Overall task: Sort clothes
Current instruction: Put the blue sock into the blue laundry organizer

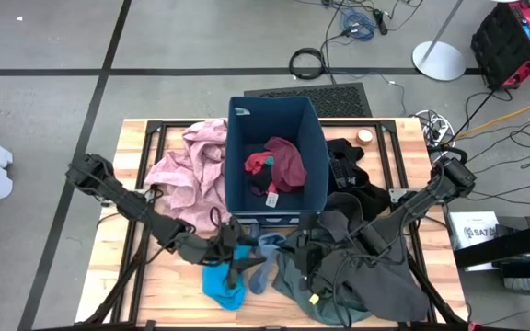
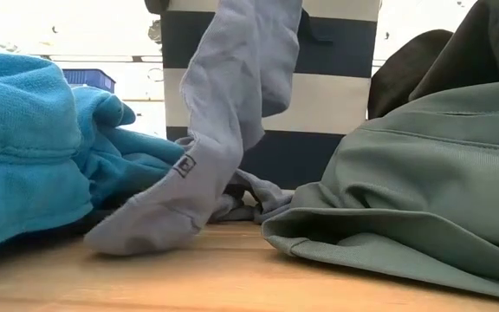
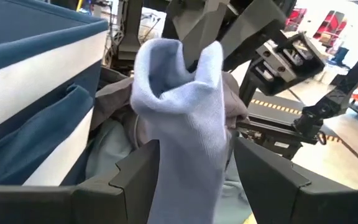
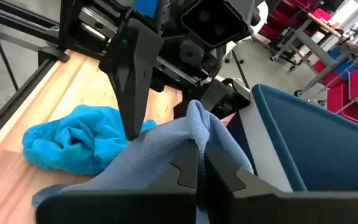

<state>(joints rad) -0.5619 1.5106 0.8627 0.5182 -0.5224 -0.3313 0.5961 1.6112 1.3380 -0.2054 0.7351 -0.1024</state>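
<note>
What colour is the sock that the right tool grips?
Pale grey-blue; the sock shows best in the left wrist view.

Wooden table [image 1: 168,303] on a black frame, grey floor [image 1: 44,37] with dark tape lines. Beyond the table: black floor mat [image 1: 311,97], coiled cables [image 1: 307,62], white round stand base [image 1: 438,60]. Red shelving [image 4: 347,74] farther off.

Bright even light, blown-out background at table level, blurred near fabric
</note>
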